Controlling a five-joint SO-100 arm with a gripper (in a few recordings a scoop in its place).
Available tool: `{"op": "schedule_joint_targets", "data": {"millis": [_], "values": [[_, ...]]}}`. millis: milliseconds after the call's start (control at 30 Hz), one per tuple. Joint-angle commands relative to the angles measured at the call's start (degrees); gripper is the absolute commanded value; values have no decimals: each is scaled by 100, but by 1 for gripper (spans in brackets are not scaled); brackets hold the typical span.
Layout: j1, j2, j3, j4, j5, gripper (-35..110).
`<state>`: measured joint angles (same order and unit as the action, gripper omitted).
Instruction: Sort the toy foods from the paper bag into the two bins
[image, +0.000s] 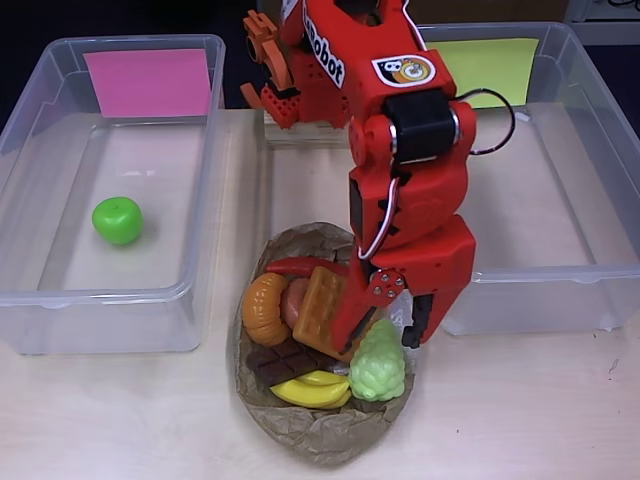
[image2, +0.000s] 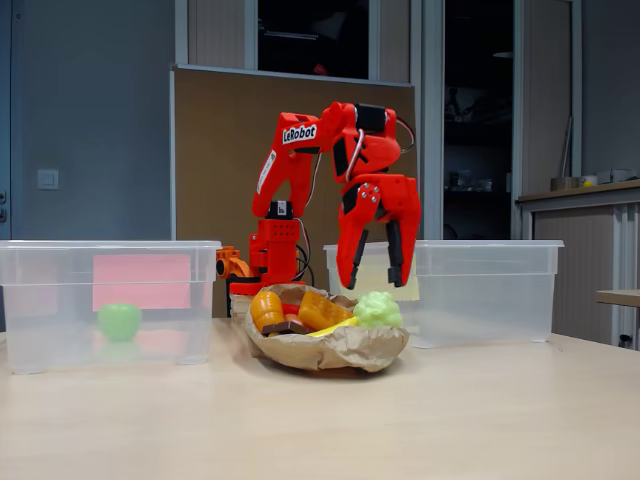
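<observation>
Red gripper (image2: 373, 281), jaws apart, empty, hangs above green grapes (image: 378, 366) in paper bag (image: 320, 435); green apple (image: 117, 220) in pink-labelled bin (image: 100, 300).

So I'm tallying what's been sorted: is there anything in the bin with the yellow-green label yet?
No, in the overhead view the bin with the yellow-green label holds nothing, while the green apple sits in the pink-labelled bin.

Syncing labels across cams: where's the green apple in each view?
Overhead view: apple at left, inside the pink-label bin, near its middle.
Fixed view: apple at left, low in the same bin, under the pink label.
Shared landmark: the paper bag with toy foods, at centre.
</observation>
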<state>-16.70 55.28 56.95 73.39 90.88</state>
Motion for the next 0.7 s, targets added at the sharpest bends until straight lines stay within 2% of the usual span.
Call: {"op": "schedule_joint_targets", "data": {"millis": [0,300,567,667], "values": [[-88,123,-141,26,-26,38],[-79,-404,-316,-105,105,36],[-114,-1345,-1274,-44,88,37],[-88,-1538,-1503,0,70,30]]}}
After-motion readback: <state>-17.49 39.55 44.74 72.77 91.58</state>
